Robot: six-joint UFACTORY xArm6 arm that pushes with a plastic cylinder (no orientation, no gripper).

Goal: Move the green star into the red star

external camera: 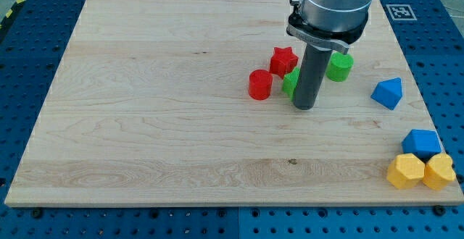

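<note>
1. Two yellow blocks (420, 172) sat nearest the camera, at about 4 o'clock on the desk (145, 123), touching each other. Their shapes were hard to make out.
2. Right above them sat a blue block (421, 143), touching them. Another blue block (387, 93), with a pointy top, sat alone at about 3 o'clock, well apart from the middle group.
3. My tip (305, 107) rested on the desk, a bit toward 3 o'clock from the middle. This arm had no fingers, only a dark rod, so nothing could be open, closed or held.
4. A little bit of the green star (290, 82) peeked out at the 9 o'clock side of the rod. The rod hid most of it, so I could not really see its star shape.
5. Just toward 11 o'clock from it was the red star (283, 61). The two looked like they were touching, or very nearly.
6. A red round block (260, 85) stood just beside the green star, at its 9 o'clock.
7. A green round block (338, 66) sat at 2 o'clock from the rod.
8. I think the job was almost done. Maybe one small push toward 11 o'clock was left, if the stars did not touch.
9. No boxes or bowls were on the desk, so nothing was inside anything.
</note>
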